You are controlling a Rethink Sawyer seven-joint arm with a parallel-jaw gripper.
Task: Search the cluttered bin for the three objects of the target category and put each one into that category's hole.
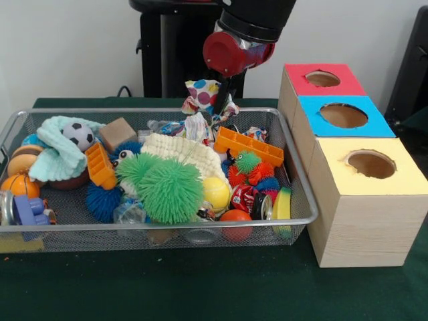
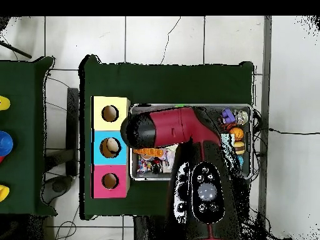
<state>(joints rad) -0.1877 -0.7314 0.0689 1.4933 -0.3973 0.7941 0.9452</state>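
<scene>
holding a spotted cloth (image 1: 202, 93) above the far rim of the wire bin (image 1: 20, 122), my gripper (image 1: 223, 93) shows a dark finger in front of the fabric — i can't tell how wide its fingers stand, only that the cloth hangs bunched right at it, so i judge it is gripped or snagged there. which category i'm hunting i can't read from this, so the cloth being a target is a guess.

relative to the bin, the three-hole box (image 1: 358, 200) stands just beside its end wall, with the red hole (image 1: 322, 78) farthest from the camera, the blue hole (image 1: 343, 115) in the middle and the yellow hole (image 1: 371, 164) nearest.

what could go wrong: the cloth trails low towards the pile and may be caught on the white knitted piece (image 1: 175, 150) or the orange plastic rack (image 1: 249, 146) beneath it; a lift could drag those over the bin's rim. a loose pinch on soft fabric could also slip, dropping it back among the clutter. and a floppy cloth may drape over a hole's edge instead of falling through.

the front view shows the cloth, the green spiky ball (image 1: 167, 187) and the bin's contents plainly. the overhead view hides most of the bin under my arm (image 2: 181, 128), yet it shows the box's holes in a line beside the bin, and something pale sitting inside the blue one.
</scene>
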